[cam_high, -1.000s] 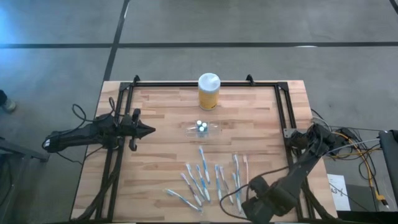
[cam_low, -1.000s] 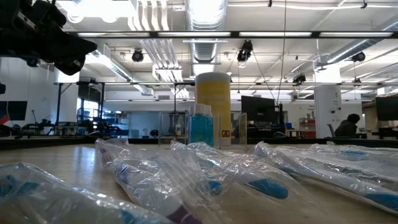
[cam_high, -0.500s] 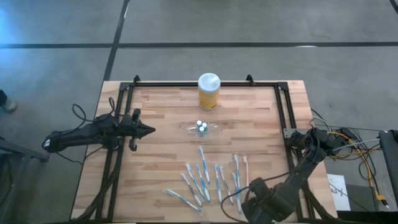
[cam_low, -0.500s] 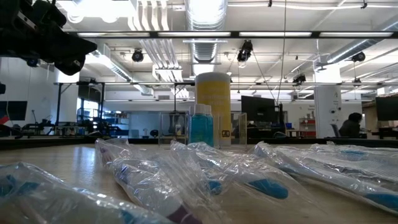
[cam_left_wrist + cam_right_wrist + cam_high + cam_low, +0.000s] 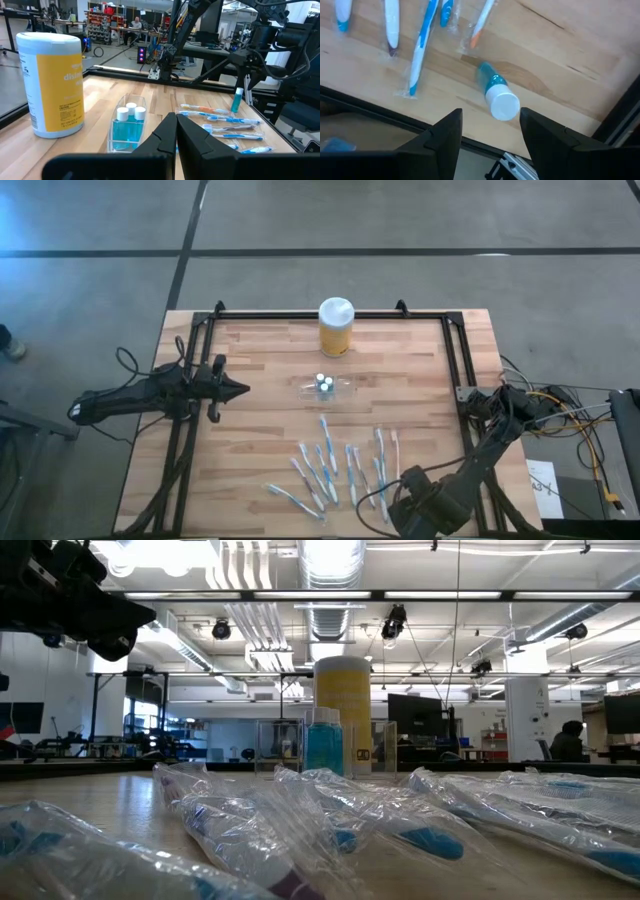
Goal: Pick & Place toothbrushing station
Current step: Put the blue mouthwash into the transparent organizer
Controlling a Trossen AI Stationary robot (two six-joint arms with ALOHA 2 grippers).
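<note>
Wooden table [image 5: 270, 410]: right fingers [image 5: 445, 135] spread above small bottle [image 5: 498, 98]

My right gripper [image 5: 425, 505] has moved slightly downward near the table's near edge; my fingers remain spread.

— Can any writing be read here?
— Only on the yellow jar [image 5: 50, 85] near the bench's far edge: white letters on its label begin "disin", and the rest curves out of sight.
— And the smaller lines beneath?
— Dark print, too fine to read. The toothbrush wrappers [image 5: 300, 820] show no legible words.
</note>
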